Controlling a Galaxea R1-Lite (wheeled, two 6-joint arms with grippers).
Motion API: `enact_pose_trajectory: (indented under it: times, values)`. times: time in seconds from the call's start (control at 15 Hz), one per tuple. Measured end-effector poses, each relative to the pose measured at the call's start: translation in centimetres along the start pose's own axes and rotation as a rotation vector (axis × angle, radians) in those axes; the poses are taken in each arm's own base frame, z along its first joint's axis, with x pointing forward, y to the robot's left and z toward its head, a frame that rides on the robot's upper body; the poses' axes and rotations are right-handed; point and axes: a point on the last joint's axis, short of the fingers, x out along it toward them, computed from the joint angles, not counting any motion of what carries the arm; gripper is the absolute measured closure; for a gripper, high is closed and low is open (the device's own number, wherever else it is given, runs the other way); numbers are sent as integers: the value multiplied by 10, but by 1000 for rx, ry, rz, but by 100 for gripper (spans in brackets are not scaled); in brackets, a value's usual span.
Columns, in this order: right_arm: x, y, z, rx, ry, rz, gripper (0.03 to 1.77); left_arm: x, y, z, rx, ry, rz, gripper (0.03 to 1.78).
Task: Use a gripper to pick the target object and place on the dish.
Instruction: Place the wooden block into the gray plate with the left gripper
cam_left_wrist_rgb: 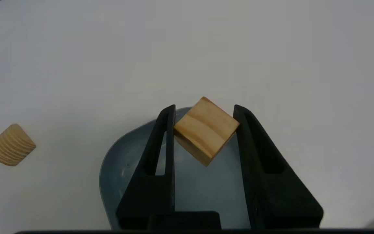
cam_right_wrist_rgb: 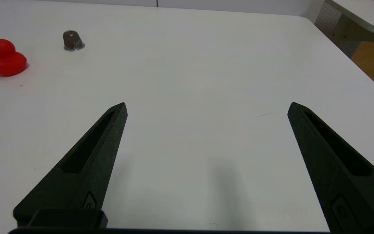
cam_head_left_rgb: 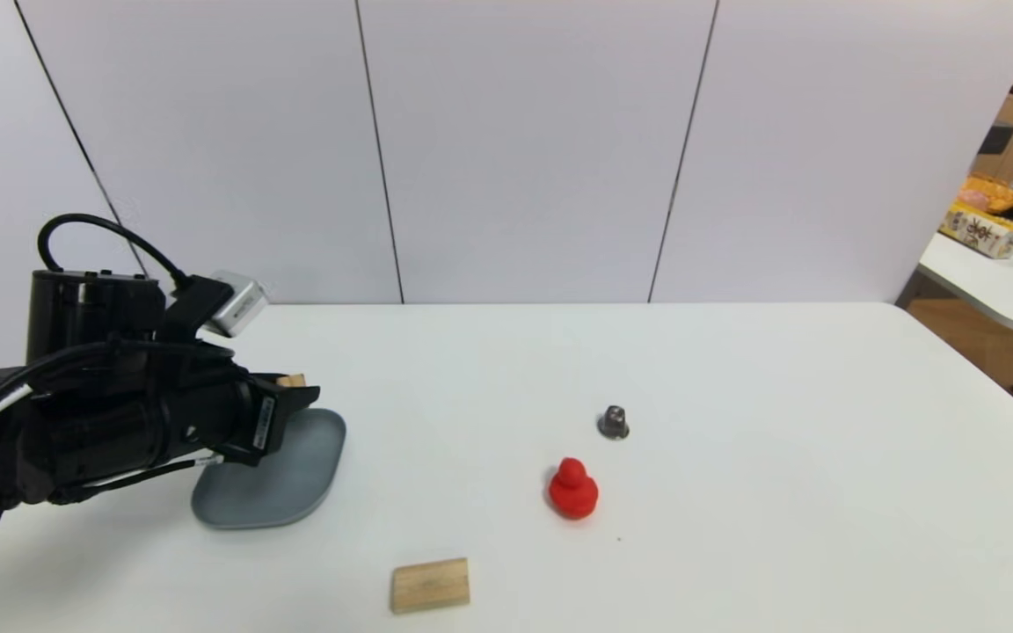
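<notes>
- Left gripper (cam_head_left_rgb: 295,391) is up over the dish (cam_head_left_rgb: 295,479), its two black matte fingers (cam_left_wrist_rgb: 161,143) pinched onto the target object (cam_left_wrist_rgb: 206,130). So the cube's in the air, clamped at the fingertips, not down on the plate.
- The cube is smooth light wood with a darker grain stripe across the top face, and it sits twisted corner-on between the fingers like a diamond.
- The dish is a matte blue-grey plate, shallow, rounded corners with a raised rim, at about 8 o'clock on the white table (cam_head_left_rgb: 735,440).
- Ridged wooden piece (cam_left_wrist_rgb: 11,145): rounded, with fine grooves all over, lying apart from the dish on bare tabletop.
- Rectangular wooden block (cam_head_left_rgb: 430,585) lies flat at roughly 6 o'clock, near the front edge.
- Red rubber duck (cam_head_left_rgb: 572,489), glossy and rounded, sits around the middle, with a small dark metal-looking knob (cam_head_left_rgb: 613,423) just past it toward 12 o'clock.
- Right gripper (cam_right_wrist_rgb: 206,110) hangs over bare table with its tapered fingers spread wide, nothing between them.
</notes>
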Motion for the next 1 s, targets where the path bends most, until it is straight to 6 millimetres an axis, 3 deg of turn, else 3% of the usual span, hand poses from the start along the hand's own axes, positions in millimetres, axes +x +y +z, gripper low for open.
enact_pose_trajectory:
  times: [0.6,1.0]
  values:
    - [0,0,0,0,0,0,9,11,-3,-44,-61,77,-5,123]
    - [0,0,0,0,-1,0,9,25,-2,-53,-69,105,-6,123]
